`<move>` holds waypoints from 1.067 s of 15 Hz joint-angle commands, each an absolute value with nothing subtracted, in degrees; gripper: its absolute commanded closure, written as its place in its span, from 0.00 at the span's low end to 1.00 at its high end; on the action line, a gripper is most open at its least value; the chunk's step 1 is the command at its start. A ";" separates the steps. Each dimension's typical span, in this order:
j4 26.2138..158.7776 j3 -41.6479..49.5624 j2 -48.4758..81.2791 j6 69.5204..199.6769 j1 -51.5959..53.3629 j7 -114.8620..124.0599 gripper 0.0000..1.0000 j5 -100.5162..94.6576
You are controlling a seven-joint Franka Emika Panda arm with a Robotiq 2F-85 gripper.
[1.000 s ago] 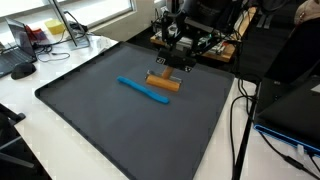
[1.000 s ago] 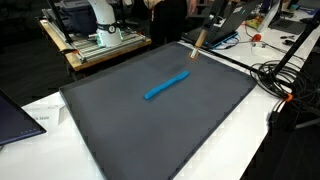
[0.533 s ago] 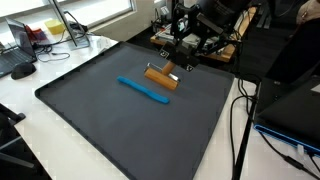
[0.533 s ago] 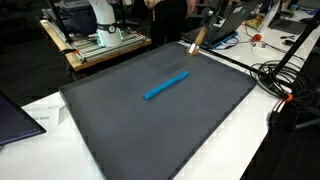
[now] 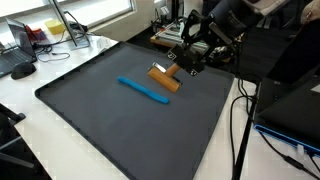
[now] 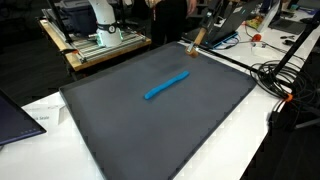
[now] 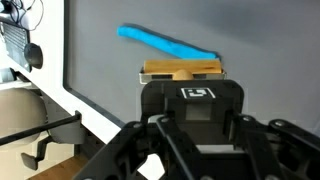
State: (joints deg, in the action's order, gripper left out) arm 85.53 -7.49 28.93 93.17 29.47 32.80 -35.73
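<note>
1. While the blue stick (image 5: 143, 90) lies slantwise on the dark mat (image 5: 100, 130), it sits leftmost in an exterior view.
2. Just right of it, the wooden roller (image 5: 165, 78) hangs near the mat's far edge.
3. Rightmost, the gripper (image 5: 177, 69) is clamped tight on the roller.

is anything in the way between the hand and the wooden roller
Nothing visible. The hand is closed right on the wooden roller, with no gap between them. The blue stick lies on the dark mat beside the roller, on its far side from the hand in the wrist view, not in between.
</note>
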 commanded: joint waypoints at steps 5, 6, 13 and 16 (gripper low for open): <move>81.07 -7.03 32.65 92.45 31.75 38.70 0.78 -38.50; 80.80 -6.95 32.96 92.58 31.84 39.30 0.78 -38.54; 77.03 -6.01 36.92 93.43 32.48 45.04 0.78 -40.02; 75.04 -5.63 39.14 93.25 32.50 45.76 0.78 -40.04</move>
State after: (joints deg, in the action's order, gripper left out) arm 78.79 -6.90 36.45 94.04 31.28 44.44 -38.49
